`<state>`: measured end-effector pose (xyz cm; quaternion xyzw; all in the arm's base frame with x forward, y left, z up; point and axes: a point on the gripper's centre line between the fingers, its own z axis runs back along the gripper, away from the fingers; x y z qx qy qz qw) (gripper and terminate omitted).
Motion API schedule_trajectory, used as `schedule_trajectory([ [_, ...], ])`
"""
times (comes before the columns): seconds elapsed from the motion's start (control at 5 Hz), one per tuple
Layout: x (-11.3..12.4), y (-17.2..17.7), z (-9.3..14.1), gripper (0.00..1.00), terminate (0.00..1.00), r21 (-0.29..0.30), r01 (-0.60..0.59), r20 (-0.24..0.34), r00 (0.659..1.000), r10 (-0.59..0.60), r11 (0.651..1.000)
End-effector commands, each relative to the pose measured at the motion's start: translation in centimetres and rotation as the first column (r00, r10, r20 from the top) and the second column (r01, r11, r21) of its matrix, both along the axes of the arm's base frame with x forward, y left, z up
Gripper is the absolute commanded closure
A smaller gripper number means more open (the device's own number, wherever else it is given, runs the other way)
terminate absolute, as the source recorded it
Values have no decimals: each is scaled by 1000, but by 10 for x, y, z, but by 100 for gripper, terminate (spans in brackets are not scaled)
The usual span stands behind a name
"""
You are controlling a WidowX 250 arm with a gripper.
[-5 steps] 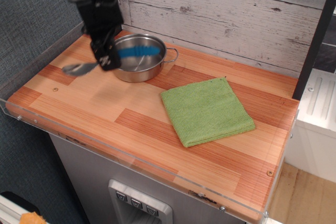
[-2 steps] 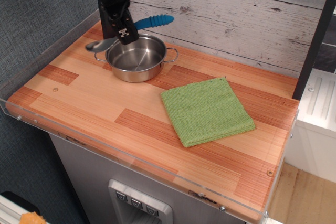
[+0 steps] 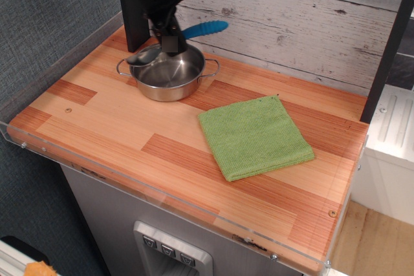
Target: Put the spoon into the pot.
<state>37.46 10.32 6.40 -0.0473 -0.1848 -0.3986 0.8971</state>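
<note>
Right now my wooden counter [image 3: 129, 130] carries the steel pot [image 3: 169, 72] near its back left corner. Above the pot's rear rim I've got the gripper [image 3: 169, 37] clamped on the spoon [image 3: 178, 40], blue handle tilted up right, bowl low over the left rim. Next, I judge: lower slightly, centre, release.

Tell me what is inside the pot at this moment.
The pot shows only its shiny bare bottom. The spoon, held in the gripper, has its silver bowl at the pot's left rim. The fingers cover the back rim, so contact there cannot be seen.
</note>
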Motion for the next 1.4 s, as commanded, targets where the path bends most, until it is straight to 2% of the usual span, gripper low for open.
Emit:
schedule_trajectory([
  [0.0, 24, -2, 14, 100, 0, 18, 17, 51, 999, -18, 1000],
  [0.6, 24, 0, -3, 100, 0, -4, 24, 29, 999, -24, 1000],
  [0.8, 24, 0, -2, 0, 0, 0, 27, 25, 999, -27, 1000],
  [1.2, 20, 7, 5, 0, 0, -8, 12, 32, 999, -11, 1000],
])
